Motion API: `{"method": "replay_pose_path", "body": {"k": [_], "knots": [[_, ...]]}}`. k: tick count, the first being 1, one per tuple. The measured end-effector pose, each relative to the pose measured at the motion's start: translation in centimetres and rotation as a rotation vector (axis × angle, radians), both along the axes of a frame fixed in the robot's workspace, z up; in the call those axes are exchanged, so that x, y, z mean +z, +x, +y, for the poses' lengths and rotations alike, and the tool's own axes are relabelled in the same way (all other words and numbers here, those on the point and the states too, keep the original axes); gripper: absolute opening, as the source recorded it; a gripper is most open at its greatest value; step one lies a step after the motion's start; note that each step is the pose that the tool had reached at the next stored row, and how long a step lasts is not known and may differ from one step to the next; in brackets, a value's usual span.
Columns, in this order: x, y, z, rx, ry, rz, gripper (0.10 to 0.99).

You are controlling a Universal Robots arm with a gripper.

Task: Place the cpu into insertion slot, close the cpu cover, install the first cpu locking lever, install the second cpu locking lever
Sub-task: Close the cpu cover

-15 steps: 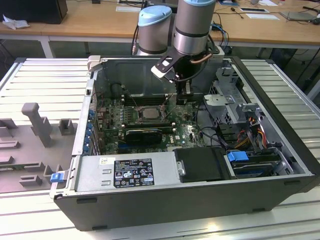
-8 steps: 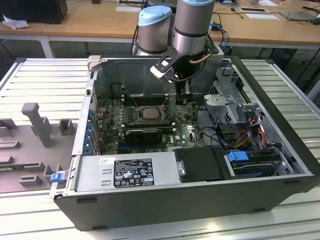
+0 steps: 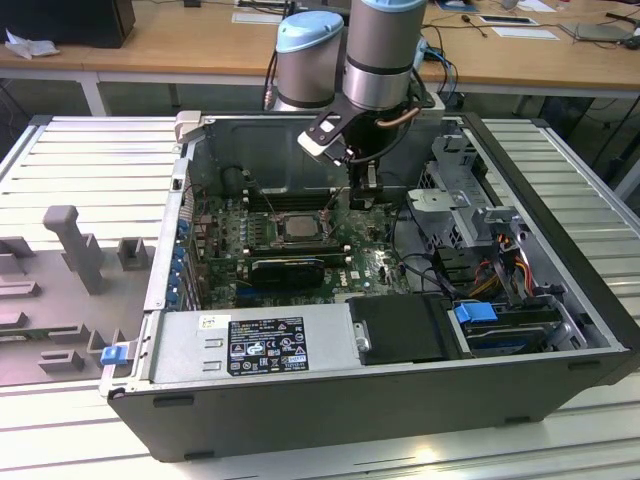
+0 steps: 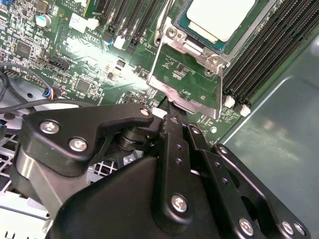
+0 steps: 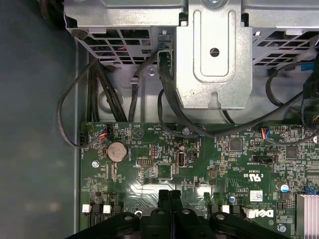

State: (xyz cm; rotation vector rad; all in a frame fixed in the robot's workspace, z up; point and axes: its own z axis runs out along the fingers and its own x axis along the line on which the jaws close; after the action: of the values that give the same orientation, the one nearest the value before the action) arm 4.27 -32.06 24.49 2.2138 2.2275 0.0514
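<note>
1 arm [image 3: 380, 50] reaches down into an open computer case [image 3: 400, 400] on the slatted tabletop [image 3: 90, 160]. Its jaws are pressed together with no gap, their tips at the free edge of the cpu cover [image 4: 189, 47]. The cover stands flipped open beside the socket, and I cannot tell whether the jaws pinch that edge or only touch it. The cpu [image 4: 219, 17] lies in the insertion slot [image 3: 320, 228], pale face up, on the green motherboard [image 5: 149, 164], just to the exterior view's left of the jaws. Black memory slots [image 4: 279, 45] flank the socket on 2 sides.
</note>
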Motion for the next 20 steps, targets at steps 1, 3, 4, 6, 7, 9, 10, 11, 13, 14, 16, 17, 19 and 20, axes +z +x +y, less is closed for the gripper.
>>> {"method": "replay_pose_path", "body": {"k": [1,3,4,6,7,9,10,11,13,14,16,17,19,20], "knots": [[0.00,-0.04,0.00,0.000,0.000,0.0000,0.106],[0.00,-0.10,0.00,0.000,0.000,0.0000,0.106],[0.00,-0.14,0.00,0.000,0.000,0.0000,0.106],[0.00,-0.20,0.00,0.000,0.000,0.0000,0.106],[0.00,-0.25,0.00,0.000,0.000,0.0001,0.106],[0.00,-0.33,0.00,0.000,0.000,0.0000,0.106],[0.00,-0.42,0.00,0.000,0.000,0.0000,0.106],[0.00,-0.45,0.00,0.000,0.000,0.0000,0.106],[0.00,-0.54,0.00,0.000,0.000,0.0000,0.106],[0.00,-0.57,0.00,0.000,0.000,0.0000,0.106],[0.00,-0.68,0.00,0.000,0.000,0.0001,0.106],[0.00,-0.72,0.00,0.000,0.000,0.0000,0.106],[0.00,-0.87,0.00,0.000,0.000,0.0000,0.106],[0.00,-0.93,0.00,0.000,0.000,0.0001,0.106]]}}
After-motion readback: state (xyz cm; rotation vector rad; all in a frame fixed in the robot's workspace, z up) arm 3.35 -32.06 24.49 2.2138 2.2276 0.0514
